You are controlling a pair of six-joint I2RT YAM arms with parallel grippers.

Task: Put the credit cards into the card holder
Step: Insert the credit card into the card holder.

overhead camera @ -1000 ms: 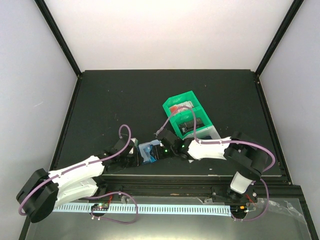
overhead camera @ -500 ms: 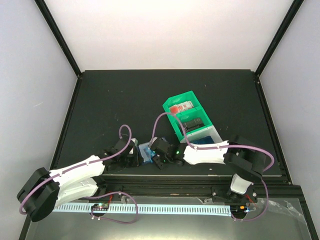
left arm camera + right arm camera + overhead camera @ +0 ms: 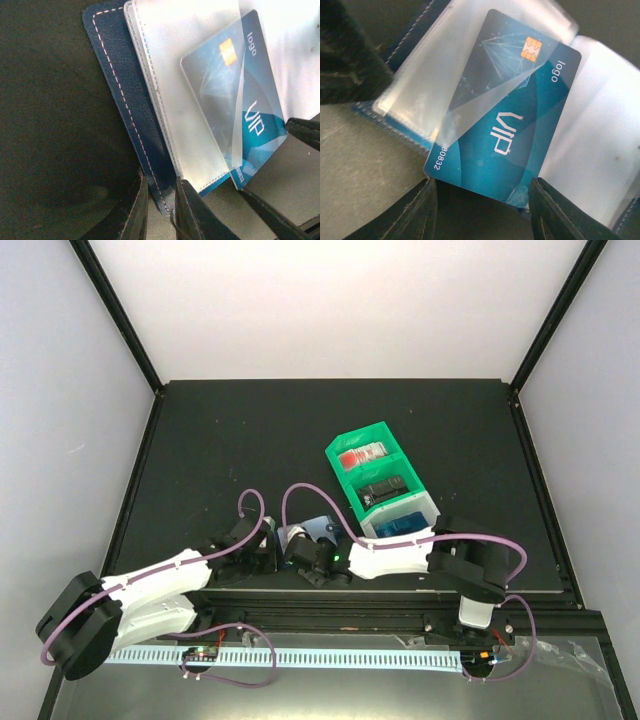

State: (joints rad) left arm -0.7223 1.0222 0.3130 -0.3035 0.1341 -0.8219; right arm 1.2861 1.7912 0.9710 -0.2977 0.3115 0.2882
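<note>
The card holder (image 3: 125, 95) lies open near the table's front edge, its navy cover and clear sleeves (image 3: 185, 60) showing; in the top view (image 3: 318, 530) it sits between the two grippers. My left gripper (image 3: 161, 200) is shut on the corner of its navy cover; it also shows in the top view (image 3: 272, 550). A blue credit card (image 3: 520, 125) marked VIP lies slanted with its far corner tucked under a clear sleeve (image 3: 445, 85). My right gripper (image 3: 481, 190) is open, its fingers either side of the card's near edge. In the top view my right gripper (image 3: 298, 558) hides the card.
A green bin (image 3: 345, 443) stands at centre right with red-and-white items (image 3: 360, 455) and a black item (image 3: 385, 488). A white bin (image 3: 428, 503) against it holds more blue cards (image 3: 400, 525). The table's front edge (image 3: 400, 592) runs just in front of both grippers.
My right gripper has moved left and toward the front edge, over the open card holder, and now covers the blue card in the top view. The left arm has barely moved.
</note>
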